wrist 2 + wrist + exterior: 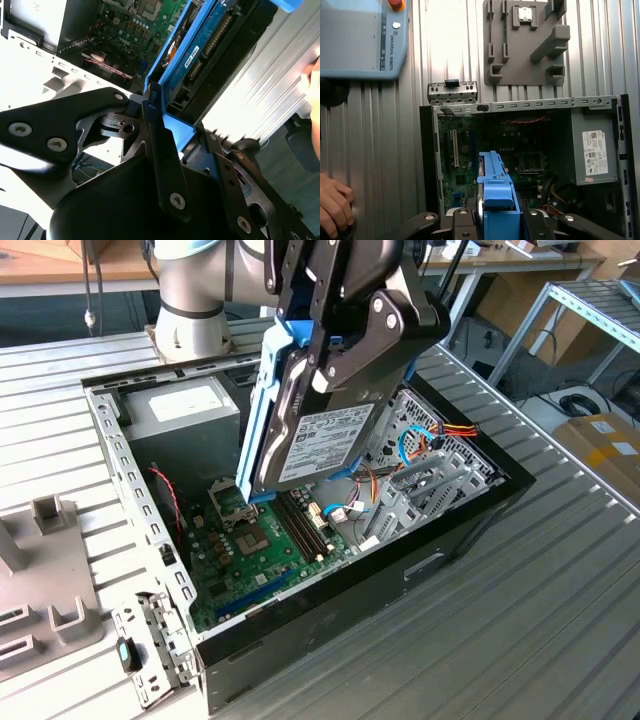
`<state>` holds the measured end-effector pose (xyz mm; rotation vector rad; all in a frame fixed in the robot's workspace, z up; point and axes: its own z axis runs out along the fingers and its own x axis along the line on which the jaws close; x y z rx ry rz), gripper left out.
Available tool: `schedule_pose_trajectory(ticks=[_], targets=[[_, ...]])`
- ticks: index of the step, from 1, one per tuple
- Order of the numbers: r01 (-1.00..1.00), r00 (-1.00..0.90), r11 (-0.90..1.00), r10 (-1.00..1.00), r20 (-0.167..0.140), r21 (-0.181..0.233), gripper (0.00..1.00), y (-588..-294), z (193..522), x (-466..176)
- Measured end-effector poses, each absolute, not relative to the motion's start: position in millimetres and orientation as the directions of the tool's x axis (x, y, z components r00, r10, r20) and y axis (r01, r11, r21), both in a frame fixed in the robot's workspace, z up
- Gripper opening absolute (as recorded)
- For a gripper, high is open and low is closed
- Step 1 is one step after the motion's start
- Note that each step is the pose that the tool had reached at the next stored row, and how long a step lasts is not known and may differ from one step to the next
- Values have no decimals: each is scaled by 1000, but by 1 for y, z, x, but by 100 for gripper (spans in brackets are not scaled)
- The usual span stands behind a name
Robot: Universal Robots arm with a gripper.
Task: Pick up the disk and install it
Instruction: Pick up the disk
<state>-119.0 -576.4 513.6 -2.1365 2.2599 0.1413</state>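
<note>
One disk [318, 445], exterior view: silver, white label with black print not legible, blue frame; gripper [335, 350] clamps it, tilted above open computer case [420, 570]. Second wrist view: black fingers [155, 145] pinch blue frame. First wrist view: white sticker [595, 152] on grey box [587, 120].

Bright even light, blown-out glare on ribbed table [450, 50] (both wrist views)

End effector [322, 358] clamped, tilted downward

In the exterior view the upper edge cuts off the arm [195, 290], and the gripper [328, 352] hides the top of the disk [320, 440], which covers part of the motherboard [250, 560]. In the first wrist view the edge cuts a hand [332, 207].
</note>
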Motion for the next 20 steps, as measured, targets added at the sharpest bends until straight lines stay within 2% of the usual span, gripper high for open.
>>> schedule_pose_trajectory(ticks=[20], targets=[[-997, -58, 54, -995, -83, 46, 37, -577, 513, -111]])
